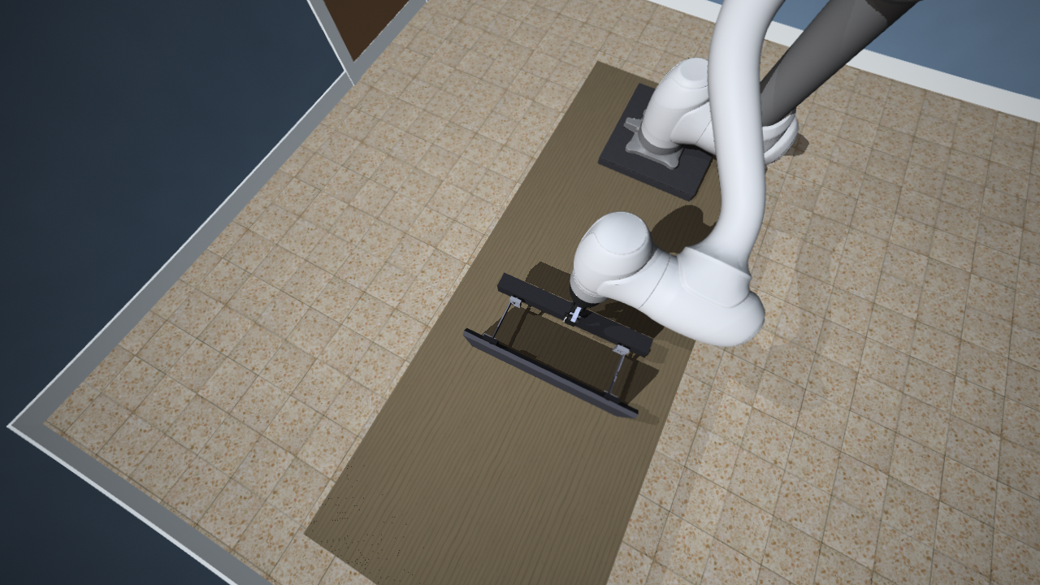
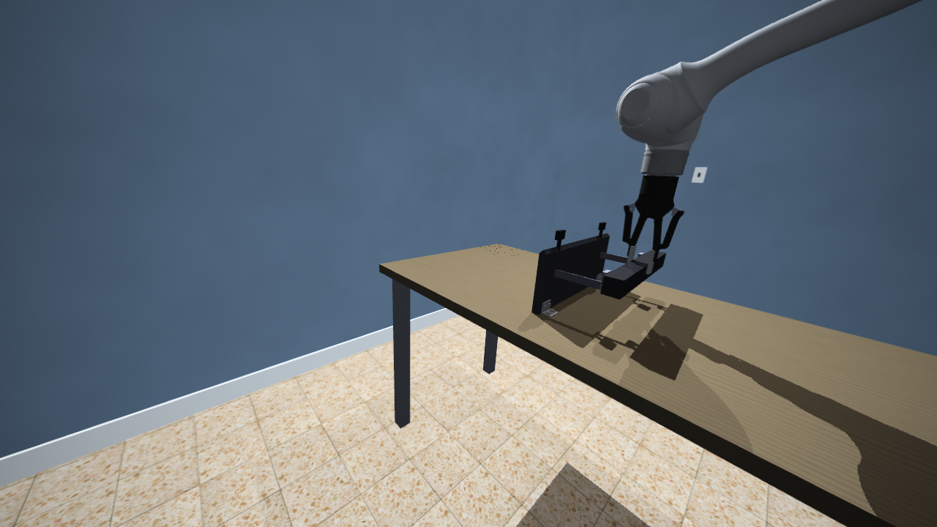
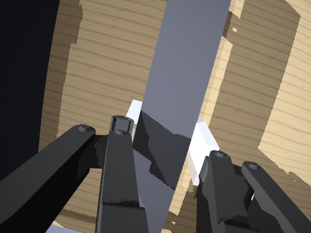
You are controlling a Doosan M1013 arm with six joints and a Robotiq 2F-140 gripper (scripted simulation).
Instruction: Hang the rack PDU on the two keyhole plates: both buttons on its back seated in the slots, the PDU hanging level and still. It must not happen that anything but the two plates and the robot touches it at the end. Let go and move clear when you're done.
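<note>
Pinching PDU (image 2: 627,274) mid-length between fingers of gripper (image 2: 645,257), held above table (image 2: 753,367), at the plates on arms standing out from panel (image 2: 568,271). Best kept level; advance squarely, then lower both buttons together into slots.

Matt dark PDU (image 1: 538,299), matt black end effector (image 2: 645,254), smooth white arm (image 1: 734,145), striped wood-grain table (image 2: 753,367)

bright, even light from high in front of me; my arm's hard-edged shadow falls long across the table (image 2: 753,367). all views sharp, shadow edges jagged up close.
</note>
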